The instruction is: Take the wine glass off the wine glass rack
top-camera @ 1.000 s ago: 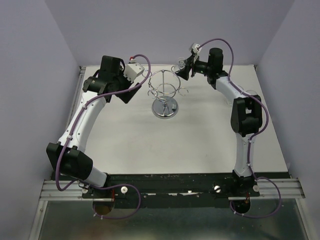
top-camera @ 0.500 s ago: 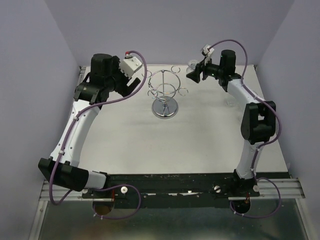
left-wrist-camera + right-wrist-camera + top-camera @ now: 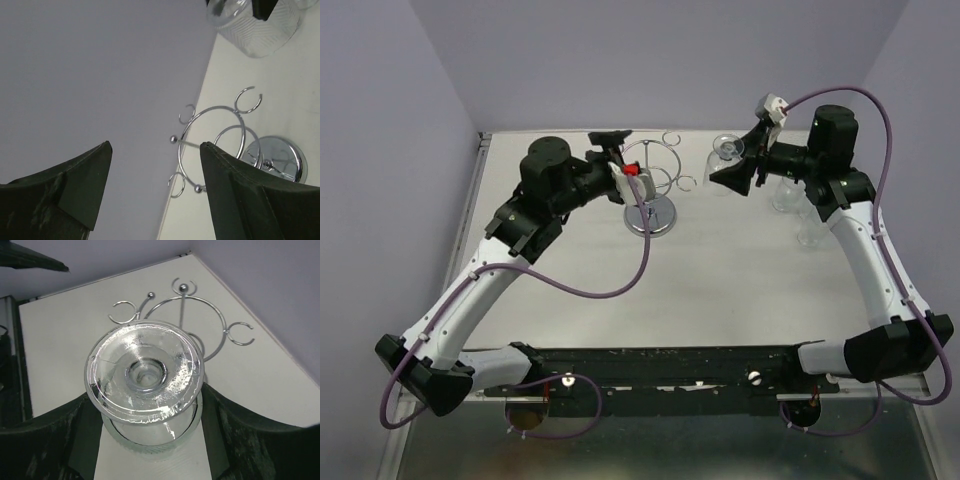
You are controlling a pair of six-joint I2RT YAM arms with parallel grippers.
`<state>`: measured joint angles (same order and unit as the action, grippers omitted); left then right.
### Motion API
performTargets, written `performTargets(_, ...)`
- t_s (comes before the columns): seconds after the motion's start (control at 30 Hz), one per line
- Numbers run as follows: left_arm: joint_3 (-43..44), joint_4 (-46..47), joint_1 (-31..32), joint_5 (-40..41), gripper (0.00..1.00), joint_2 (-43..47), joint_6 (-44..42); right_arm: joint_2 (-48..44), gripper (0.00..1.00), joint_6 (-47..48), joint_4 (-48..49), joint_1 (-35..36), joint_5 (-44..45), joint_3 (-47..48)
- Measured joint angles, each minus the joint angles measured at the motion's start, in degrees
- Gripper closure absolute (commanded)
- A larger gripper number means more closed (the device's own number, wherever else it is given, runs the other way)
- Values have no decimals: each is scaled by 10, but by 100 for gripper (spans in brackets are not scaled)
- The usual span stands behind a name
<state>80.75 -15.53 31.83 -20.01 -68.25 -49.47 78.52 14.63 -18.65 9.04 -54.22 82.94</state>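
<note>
The chrome wine glass rack [image 3: 650,215] stands at the back middle of the table, and its loops are empty. My right gripper [image 3: 735,175] is shut on a clear wine glass [image 3: 722,152], held upside down to the right of the rack and apart from it. In the right wrist view the glass [image 3: 146,371] shows foot-first between my fingers, with the rack [image 3: 183,305] behind it. My left gripper [image 3: 623,160] is open and empty at the rack's left side. In the left wrist view the rack [image 3: 282,155] lies beyond the spread fingers of the left gripper [image 3: 155,145], and the held glass [image 3: 255,30] is at the top right.
Two more clear glasses [image 3: 785,195] [image 3: 807,235] stand on the table at the right, under my right arm. Purple walls close in the back and sides. A cable hangs from my left arm over the table's middle.
My right gripper has carried the glass rightward and away from the rack. My left arm has swung in, bringing its open gripper up to the rack's left side.
</note>
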Motion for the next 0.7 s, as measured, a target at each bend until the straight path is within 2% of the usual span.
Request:
performTargets(0.2,-65,68,99,2,20,1,-93,-51,99,-19,-80,46,-20,-38)
performTargets(0.37,-99,101,164,12,26,7,-164,-74,99,-42,-92,86,-21,-74)
performTargets(0.7,-100,114,216,43,37,7,-222,-76,99,-61,-94,113,-22,-78)
